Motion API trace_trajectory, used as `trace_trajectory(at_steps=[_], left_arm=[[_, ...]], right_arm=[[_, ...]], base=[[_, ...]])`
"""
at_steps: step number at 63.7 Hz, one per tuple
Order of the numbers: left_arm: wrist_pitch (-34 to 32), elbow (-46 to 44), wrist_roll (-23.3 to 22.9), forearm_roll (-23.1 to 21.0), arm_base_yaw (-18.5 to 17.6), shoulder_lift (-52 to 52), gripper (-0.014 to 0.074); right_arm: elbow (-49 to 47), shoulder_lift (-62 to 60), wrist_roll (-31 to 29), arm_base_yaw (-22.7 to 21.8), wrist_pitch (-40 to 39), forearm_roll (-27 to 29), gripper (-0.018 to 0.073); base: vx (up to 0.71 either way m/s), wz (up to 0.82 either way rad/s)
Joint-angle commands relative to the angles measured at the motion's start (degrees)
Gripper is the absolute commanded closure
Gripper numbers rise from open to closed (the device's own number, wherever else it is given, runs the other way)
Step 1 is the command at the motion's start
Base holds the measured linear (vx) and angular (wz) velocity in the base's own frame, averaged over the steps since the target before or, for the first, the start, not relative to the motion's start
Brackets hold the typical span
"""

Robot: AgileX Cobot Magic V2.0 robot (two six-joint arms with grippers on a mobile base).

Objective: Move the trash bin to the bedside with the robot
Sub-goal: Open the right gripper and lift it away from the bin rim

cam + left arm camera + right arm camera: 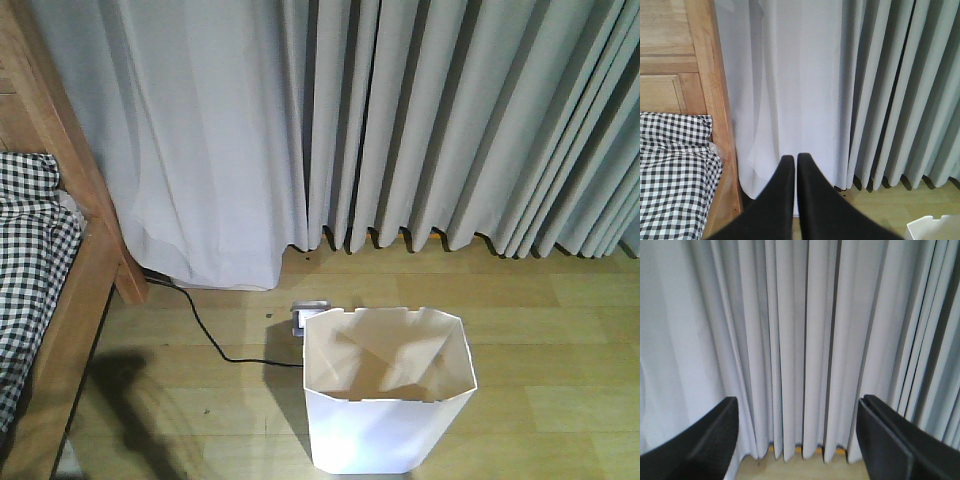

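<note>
A white trash bin (388,400) stands on the wooden floor (540,330) near the bed (60,300); left end effector (794,159) pressed together, right end effector (797,410) spread wide.

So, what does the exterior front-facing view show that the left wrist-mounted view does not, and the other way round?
Only the front view shows the whole trash bin with its open cream inside, a black cable running across the floor, and a small white socket block just behind the bin. Only the left wrist view shows the left gripper, its fingers together, holding nothing, and the panelled headboard. Both show the wooden bed frame, the checked bedding, the grey curtains and the wooden floor; the wrist view catches only a corner of the bin.
</note>
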Motion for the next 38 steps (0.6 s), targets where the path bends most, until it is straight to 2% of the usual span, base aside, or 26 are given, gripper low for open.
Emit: trace_trajectory(at_steps=[1,9,14,19,26,28,38], left_arm=[[-3.97,1.07,-0.25,-0.18,-0.32,-0.82,0.0602],[-3.97,1.07,-0.25,-0.18,-0.32,-0.82,0.0602],[-3.97,1.07,-0.25,-0.18,-0.32,-0.82,0.0602],[-3.97,1.07,-0.25,-0.18,-0.32,-0.82,0.0602],[-3.97,1.07,-0.25,-0.18,-0.32,-0.82,0.0602],[-3.97,1.07,-0.25,-0.18,-0.32,-0.82,0.0602],[-3.97,1.07,-0.25,-0.18,-0.32,-0.82,0.0602]], right_arm=[[1.1,-3.78,-0.6,-0.41,-2.67,0.58,0.0065],[5.14,-7.26,-0.6,-0.41,-2.32,0.51,0.0073],[6.83,-7.7,-0.6,-0.41,-3.16,0.57,0.0131],[6.62,-7.7,-0.6,-0.41,-3.98,0.57,0.0263],[6.62,-7.7,-0.6,-0.41,-3.92,0.82,0.053],[6.62,-7.7,-0.54,-0.41,-3.75,0.82,0.0576],[6.62,-7.7,-0.54,-0.41,-3.81,0.82,0.057]], base=[[0.0,0.0],[0.0,0.0],[0.0,0.0],[0.0,0.0],[0.0,0.0],[0.0,0.0],[0.0,0.0]])
